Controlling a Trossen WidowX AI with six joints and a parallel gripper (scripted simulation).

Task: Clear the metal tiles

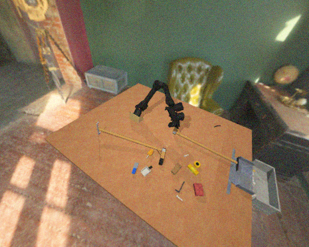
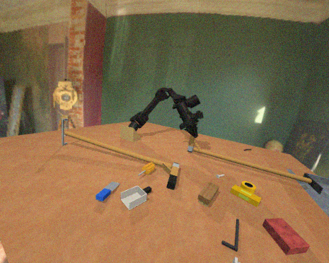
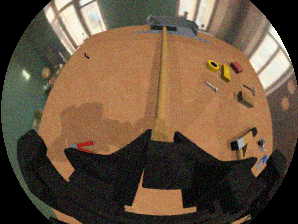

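Observation:
My gripper is shut on the near end of the long scraper's wooden handle, held above the table. The handle slopes away to the dark blade, which is at the near edge of the blue-grey steel plate. The grey catch box joins the plate's far end. Small light and orange pieces show around the box's near side, too blurred to identify. No tile can be made out clearly on the plate; the area behind the blade is partly hidden.
A second long stick with a grey crosshead lies left. Red pliers lie left in the wrist view. A brown block, yellow level, red block and white tray lie on the front side.

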